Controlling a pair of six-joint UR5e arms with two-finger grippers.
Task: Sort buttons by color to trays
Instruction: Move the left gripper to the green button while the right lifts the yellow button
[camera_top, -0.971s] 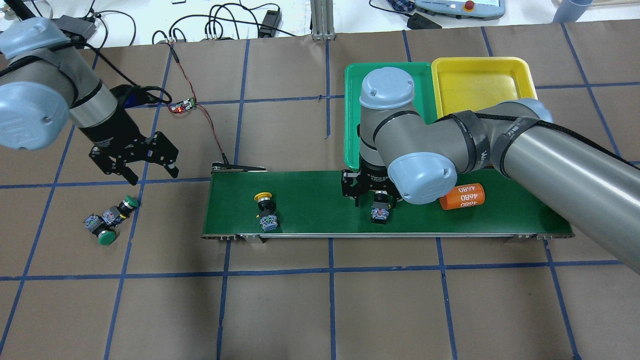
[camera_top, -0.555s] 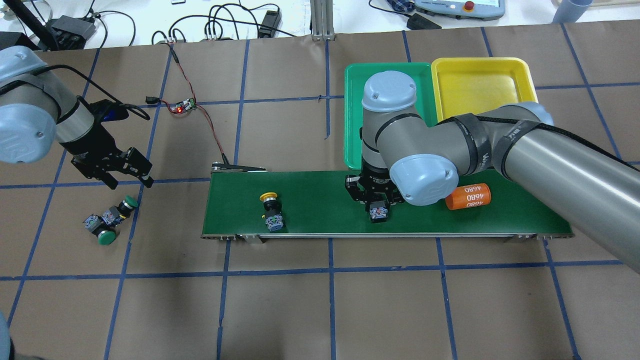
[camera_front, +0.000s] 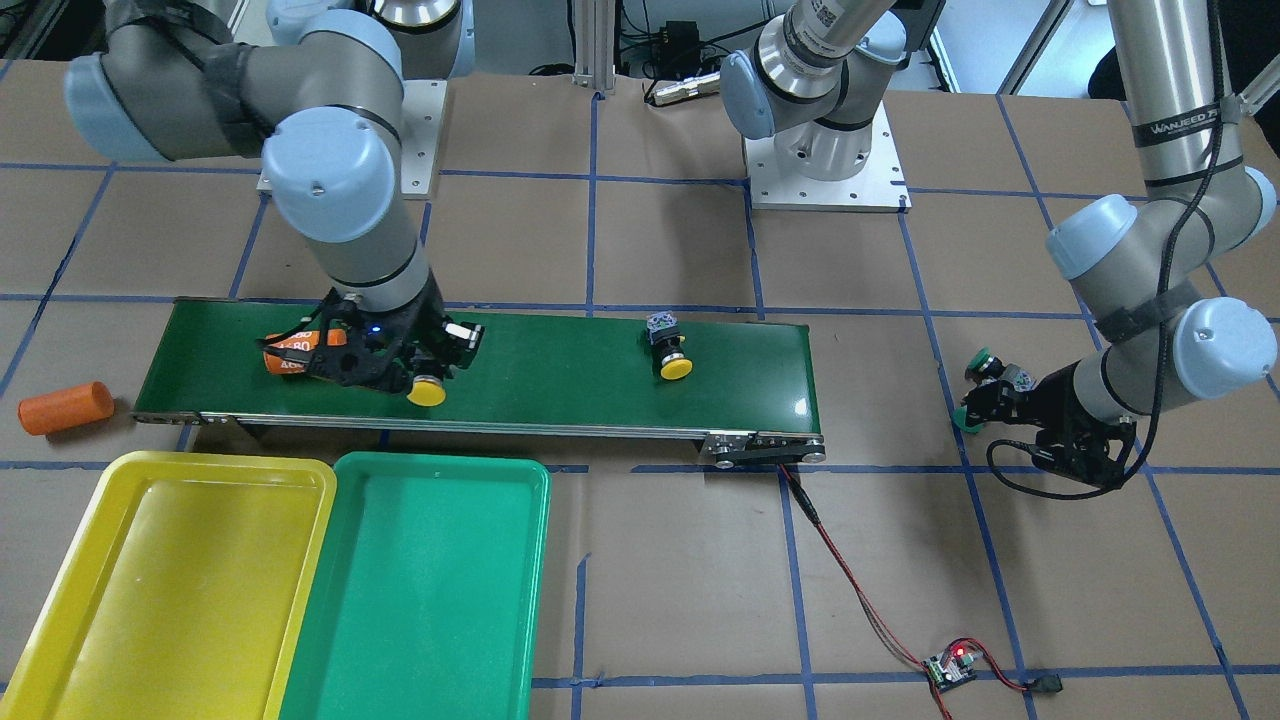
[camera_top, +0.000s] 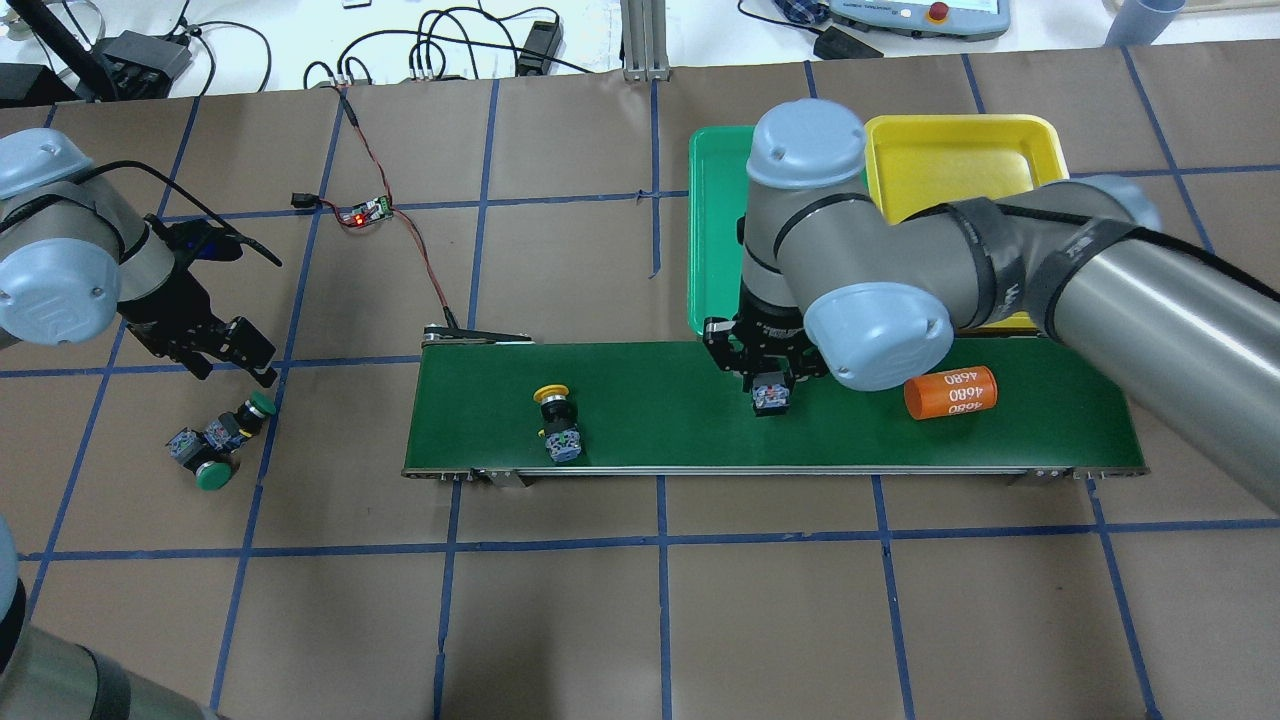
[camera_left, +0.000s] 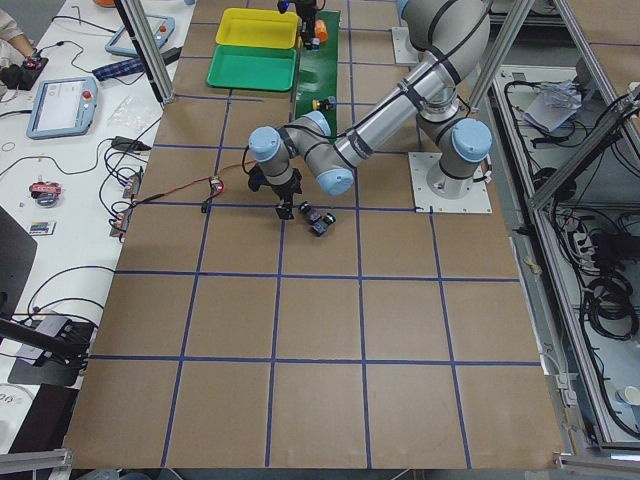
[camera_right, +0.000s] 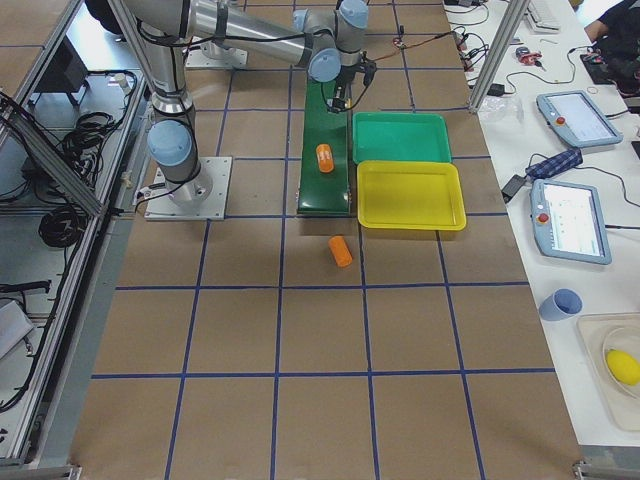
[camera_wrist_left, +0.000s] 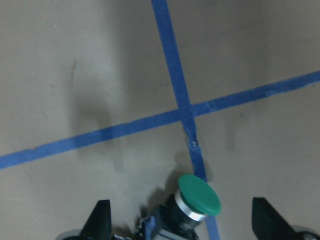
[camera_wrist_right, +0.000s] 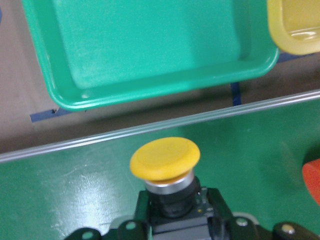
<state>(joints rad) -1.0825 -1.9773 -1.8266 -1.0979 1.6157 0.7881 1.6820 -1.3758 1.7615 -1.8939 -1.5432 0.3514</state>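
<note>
- While I watch, the left gripper (camera_top: 237, 372) hangs spread wide just beside two green buttons (camera_top: 222, 433) on the table (camera_top: 600, 610).
- One yellow button (camera_top: 556, 420) lies on the belt (camera_top: 660, 400).
- Right gripper (camera_top: 768, 385) clamps a second yellow button (camera_wrist_right: 165, 160) over the belt.

A: Tabletop finish?
B: Tabletop (camera_top: 560, 620) smooth brown, matt, lightly scuffed. Blue tape lines (camera_top: 660, 540) on it, matt too.
A: Belt?
B: Conveyor belt (camera_top: 650, 410): smooth green, glossy, shows glare. Edge rail (camera_top: 760, 470) bare metal.
A: Trays?
B: Green tray (camera_front: 430, 580) and yellow tray (camera_front: 150, 580): moulded plastic, smooth, glossy.
A: Buttons?
B: Yellow button (camera_wrist_right: 165, 158) in right end effector (camera_top: 769, 385): smooth satin plastic cap, shiny metal collar. Green button (camera_wrist_left: 199, 195) near left end effector (camera_top: 232, 372): same build.
A: Hardware?
B: Both end effectors matt black. Right arm (camera_top: 1150, 300): satin grey tube, pale-blue smooth joint caps. Orange cylinder (camera_top: 950, 392): smooth, slight sheen.
</note>
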